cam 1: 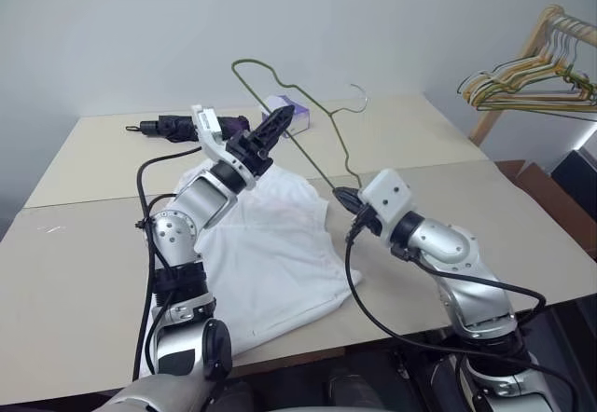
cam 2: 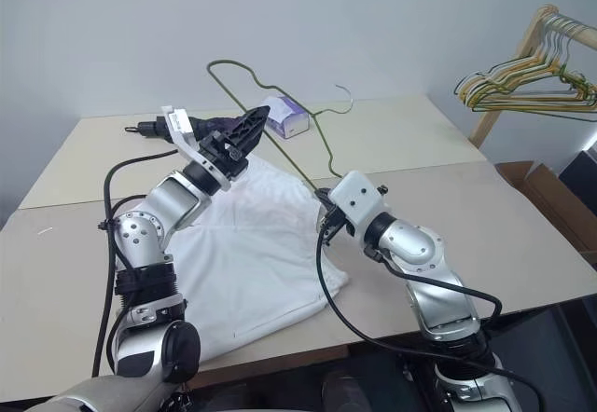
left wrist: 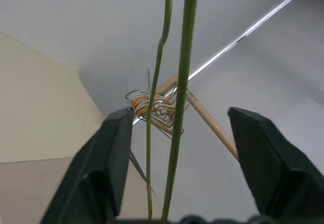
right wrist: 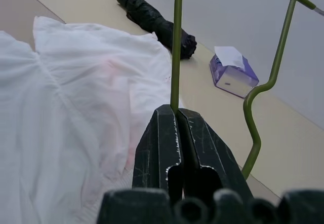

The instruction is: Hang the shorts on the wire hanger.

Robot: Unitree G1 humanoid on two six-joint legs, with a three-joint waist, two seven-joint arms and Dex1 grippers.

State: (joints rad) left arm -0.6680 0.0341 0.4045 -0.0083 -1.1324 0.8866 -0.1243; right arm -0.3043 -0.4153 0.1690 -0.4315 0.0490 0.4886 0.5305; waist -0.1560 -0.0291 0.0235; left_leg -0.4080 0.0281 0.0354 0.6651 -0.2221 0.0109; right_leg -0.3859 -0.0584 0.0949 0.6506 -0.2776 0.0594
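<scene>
Nearest you, the shorts (cam 1: pixel 266 263) lie spread flat on the surface (cam 1: pixel 75 272), reaching its near edge. Above them your right hand (right wrist: pixel 177 113) is pressed together, pinching a strand of the wire hanger (cam 1: pixel 308 118), which is held tilted in the air. Your left hand (left wrist: pixel 172 158) is spread, two hanger wires passing untouched between its fingers (left wrist: pixel 101 168); a tissue box (right wrist: pixel 232 72) and folded umbrella (right wrist: pixel 152 24) sit toward the far edge.

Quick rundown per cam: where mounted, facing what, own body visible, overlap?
Head stereo pair: looks down over the table; both arms, shorts, wire hanger.
Left wrist: along the left gripper, jaws open around the hanger wire, toward the hanger rack.
Right wrist: along the right gripper, shut on the wire.
Shared: hanger everywhere; tissue box, umbrella in head and right wrist.
</scene>
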